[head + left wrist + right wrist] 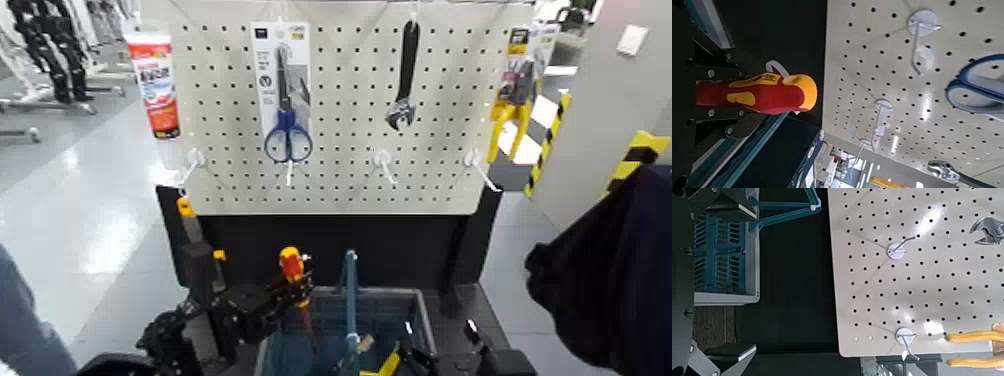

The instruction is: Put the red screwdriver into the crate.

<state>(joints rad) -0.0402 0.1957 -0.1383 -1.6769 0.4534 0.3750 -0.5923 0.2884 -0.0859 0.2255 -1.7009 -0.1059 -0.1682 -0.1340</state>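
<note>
Left fingers (707,131) pinch red screwdriver (291,265) between crate's (426,318) left rim and handle (351,300); right fingers (736,357) spread alongside.

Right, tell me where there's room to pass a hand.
Bare: the pegboard between the scissors and the wrench. Crowded: the crate's left side, where the left gripper holds the screwdriver.

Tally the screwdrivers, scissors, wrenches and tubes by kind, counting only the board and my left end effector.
Red screwdriver, in the left end effector: 1
Scissors: 1
Wrench: 1
Tube: 1
Total: 4
</note>
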